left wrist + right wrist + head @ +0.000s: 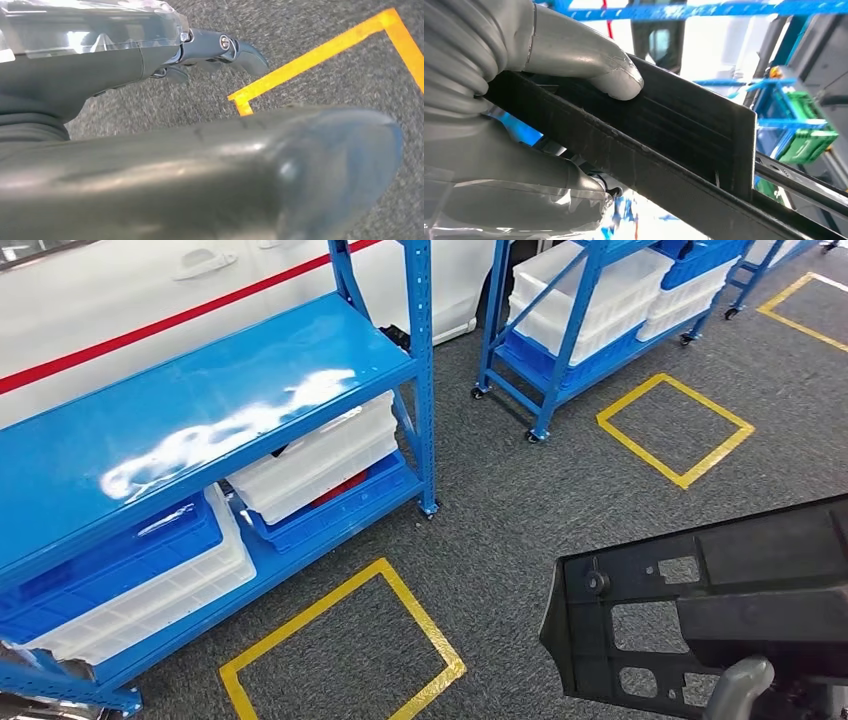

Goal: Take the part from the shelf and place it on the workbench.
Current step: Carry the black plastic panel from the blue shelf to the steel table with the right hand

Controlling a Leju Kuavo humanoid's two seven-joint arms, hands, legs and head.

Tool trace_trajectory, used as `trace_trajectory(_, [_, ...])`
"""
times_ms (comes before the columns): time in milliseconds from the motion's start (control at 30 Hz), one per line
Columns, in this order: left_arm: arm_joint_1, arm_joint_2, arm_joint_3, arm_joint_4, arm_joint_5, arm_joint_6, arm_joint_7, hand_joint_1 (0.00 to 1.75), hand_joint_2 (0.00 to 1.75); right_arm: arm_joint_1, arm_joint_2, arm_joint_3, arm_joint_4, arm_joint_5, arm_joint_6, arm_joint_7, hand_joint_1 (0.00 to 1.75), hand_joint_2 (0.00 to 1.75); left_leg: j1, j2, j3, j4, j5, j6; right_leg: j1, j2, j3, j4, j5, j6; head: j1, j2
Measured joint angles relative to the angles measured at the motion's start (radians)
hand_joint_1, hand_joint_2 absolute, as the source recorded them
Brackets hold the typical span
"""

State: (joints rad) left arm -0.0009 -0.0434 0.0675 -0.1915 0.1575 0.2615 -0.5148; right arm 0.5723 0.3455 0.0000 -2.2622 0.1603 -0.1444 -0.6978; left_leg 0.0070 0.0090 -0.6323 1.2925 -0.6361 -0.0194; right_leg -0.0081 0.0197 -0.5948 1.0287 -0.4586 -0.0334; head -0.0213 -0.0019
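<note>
The part (700, 610) is a flat black plastic panel with cut-out holes, held low at the right of the head view above the grey carpet. My right hand (738, 687) grips its near edge, with a grey thumb showing on top. In the right wrist view the thumb (609, 70) presses on the part's (684, 130) ribbed face and the fingers clasp it from beneath. My left hand (115, 75) hangs over the carpet holding nothing, its dark fingers (235, 50) stretched out.
A blue shelf rack (200, 410) stands to my left with white bins (320, 455) and blue crates (110, 560) on its lower level. A second wheeled rack (580, 330) is further back. Yellow tape squares (340, 650) (675, 430) mark the carpet. A white car (150, 300) stands behind the rack.
</note>
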Motion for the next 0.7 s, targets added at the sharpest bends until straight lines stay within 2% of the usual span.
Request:
trace_trajectory(33, [-0.001,0.002,0.000,0.000,-0.006,0.001,-0.006,0.00,0.00,0.004,-0.002,0.000,0.005,0.014,-0.003,0.000,1.75,1.75,-0.003,-0.003,0.018,-0.006,0.024,0.008,0.005,0.015,-0.013,0.001,0.011,-0.001,0.000,0.000])
trace_trajectory(67, [-0.004,0.005,0.000,0.000,-0.009,0.000,-0.009,0.00,0.00,0.007,-0.004,0.000,0.011,0.028,-0.004,0.000,1.75,1.75,-0.007,-0.009,0.052,-0.048,0.058,0.017,0.009,0.029,-0.024,0.001,0.022,-0.001,0.000,0.000])
trace_trajectory(100, [-0.006,0.010,0.000,0.000,-0.010,-0.003,-0.010,0.00,0.00,0.009,-0.007,0.000,0.018,0.041,-0.004,0.001,1.75,1.75,-0.012,-0.028,0.099,-0.118,0.082,0.030,0.010,0.042,-0.032,0.001,0.031,-0.001,0.000,0.000])
trace_trajectory(167, [-0.011,0.023,0.002,0.000,-0.011,-0.013,-0.006,0.00,0.00,0.010,-0.014,0.002,0.032,0.062,-0.003,0.001,1.75,1.75,-0.018,-0.070,0.182,-0.259,0.092,0.048,0.012,0.063,-0.043,0.002,0.048,0.005,0.001,0.000])
trace_trajectory(200, [-0.015,0.029,0.003,0.000,-0.010,-0.019,-0.002,0.00,0.00,0.010,-0.018,0.003,0.040,0.071,-0.001,0.001,1.75,1.75,-0.020,-0.082,0.203,-0.301,0.085,0.052,0.009,0.073,-0.048,0.001,0.057,0.010,0.001,0.000])
trace_trajectory(233, [-0.019,0.034,0.005,0.000,-0.007,-0.025,0.003,0.00,0.00,0.010,-0.022,0.006,0.049,0.081,0.000,0.002,1.75,1.75,-0.022,-0.080,0.210,-0.319,0.082,0.052,0.008,0.084,-0.051,-0.001,0.065,0.017,0.001,0.000])
trace_trajectory(267, [-0.024,0.038,0.007,0.000,-0.004,-0.032,0.007,0.00,0.00,0.009,-0.026,0.010,0.059,0.092,0.002,0.002,1.75,1.75,-0.020,-0.069,0.208,-0.329,0.087,0.052,0.007,0.092,-0.054,-0.002,0.073,0.023,0.001,0.000])
trace_trajectory(300, [-0.029,0.043,0.010,0.000,-0.001,-0.038,0.011,0.00,0.00,0.008,-0.031,0.013,0.070,0.103,0.003,0.002,1.75,1.75,-0.018,-0.057,0.207,-0.336,0.096,0.053,0.008,0.085,-0.059,0.000,0.073,0.028,0.001,0.000])
trace_trajectory(333, [-0.032,0.050,0.014,0.000,0.001,-0.046,0.014,0.00,0.00,0.004,-0.037,0.017,0.083,0.113,0.003,0.002,1.75,1.75,-0.015,-0.043,0.205,-0.344,0.107,0.057,0.010,0.067,-0.068,0.017,0.059,0.031,0.003,0.000])
trace_trajectory(400, [-0.035,0.062,0.021,0.000,0.001,-0.059,0.016,0.00,0.00,-0.007,-0.051,0.023,0.113,0.126,0.002,0.002,1.75,1.75,-0.012,-0.013,0.194,-0.352,0.123,0.059,0.007,0.015,-0.109,0.112,-0.011,0.039,0.007,0.000])
trace_trajectory(433, [-0.035,0.068,0.023,0.000,0.001,-0.063,0.017,0.00,0.00,-0.013,-0.057,0.026,0.128,0.129,0.001,0.003,1.75,1.75,-0.012,0.002,0.187,-0.351,0.127,0.059,0.002,-0.001,-0.134,0.181,-0.053,0.045,0.009,0.000])
trace_trajectory(467, [-0.035,0.073,0.024,0.000,0.000,-0.066,0.017,0.00,0.00,-0.017,-0.062,0.027,0.143,0.131,0.000,0.003,1.75,1.75,-0.012,0.019,0.181,-0.349,0.130,0.056,-0.003,-0.009,-0.152,0.239,-0.082,0.051,0.009,0.000])
trace_trajectory(500, [-0.035,0.077,0.026,0.000,0.000,-0.068,0.017,0.00,0.00,-0.020,-0.066,0.029,0.155,0.132,-0.002,0.004,1.75,1.75,-0.012,0.034,0.176,-0.346,0.132,0.054,-0.009,-0.014,-0.154,0.268,-0.093,0.057,0.009,0.000])
trace_trajectory(533, [-0.036,0.081,0.027,0.000,0.000,-0.070,0.017,0.00,0.00,-0.022,-0.070,0.029,0.165,0.132,-0.002,0.004,1.75,1.75,-0.010,0.049,0.172,-0.343,0.133,0.051,-0.015,-0.018,-0.135,0.260,-0.087,0.063,0.009,0.000])
trace_trajectory(600, [-0.040,0.087,0.029,0.000,-0.001,-0.072,0.017,0.00,0.00,-0.028,-0.076,0.031,0.183,0.133,-0.003,0.004,1.75,1.75,-0.006,0.075,0.168,-0.332,0.129,0.041,-0.024,-0.046,-0.045,0.136,-0.045,0.072,0.010,0.000])
trace_trajectory(633, [-0.042,0.091,0.030,0.000,-0.002,-0.073,0.017,0.00,0.00,-0.032,-0.078,0.032,0.191,0.134,-0.004,0.004,1.75,1.75,-0.006,0.086,0.167,-0.324,0.124,0.033,-0.024,-0.066,-0.002,0.071,-0.029,0.071,0.009,0.000])
trace_trajectory(667, [-0.043,0.095,0.032,0.000,-0.002,-0.074,0.018,0.00,0.00,-0.036,-0.080,0.032,0.201,0.135,-0.005,0.004,1.75,1.75,-0.006,0.096,0.166,-0.318,0.120,0.026,-0.022,-0.080,0.025,0.025,-0.021,0.064,0.008,0.000])
trace_trajectory(700, [-0.045,0.098,0.034,0.000,-0.002,-0.074,0.020,0.00,0.00,-0.040,-0.081,0.032,0.211,0.135,-0.006,0.004,1.75,1.75,-0.008,0.105,0.166,-0.315,0.118,0.019,-0.018,-0.085,0.033,0.006,-0.023,0.055,0.007,0.000])
